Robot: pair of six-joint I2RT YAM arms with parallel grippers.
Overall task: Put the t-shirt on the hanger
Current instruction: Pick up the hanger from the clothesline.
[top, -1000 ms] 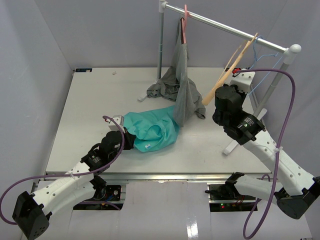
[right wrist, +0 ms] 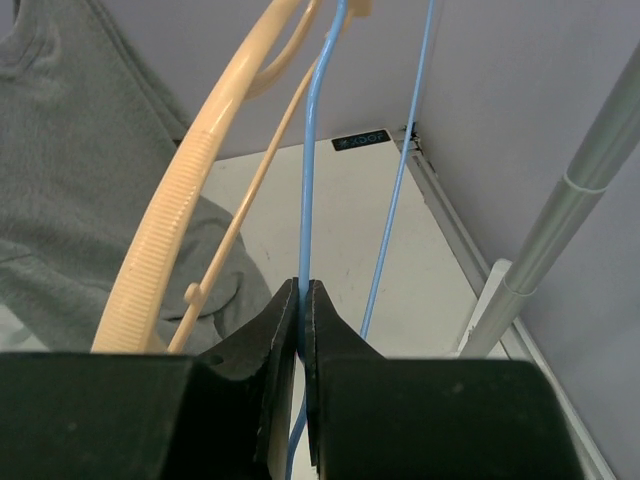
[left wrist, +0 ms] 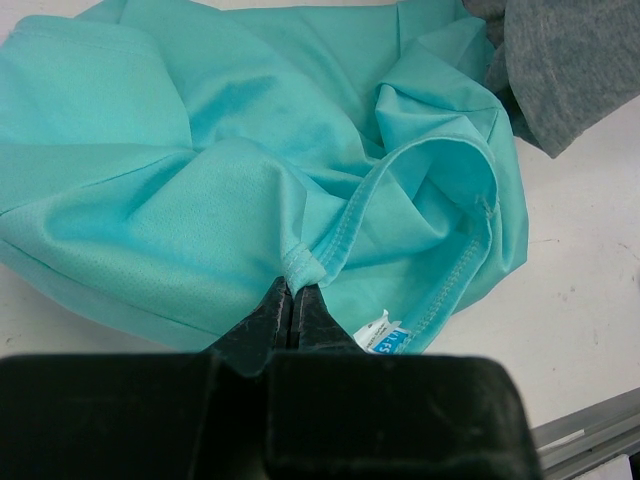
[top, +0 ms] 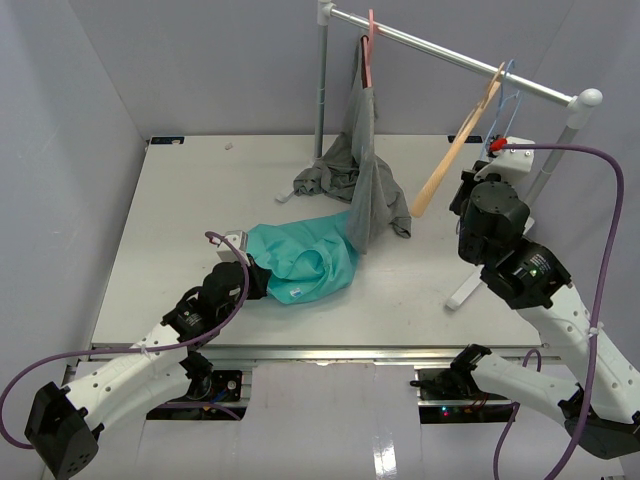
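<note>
Overhead from behind — close left wrist view shares t-shirt [left wrist: 250,150].

We look into a robotics lab test cell: plain grey partition walls [top: 200,60], a white table [top: 200,200], cabled robot arms [top: 130,375] bolted at its edge, a metal garment rail [top: 440,51].

White-shelled arms [top: 120,375] with black joints, black wedge-shaped jaws, and looping purple cables [top: 550,147].
</note>
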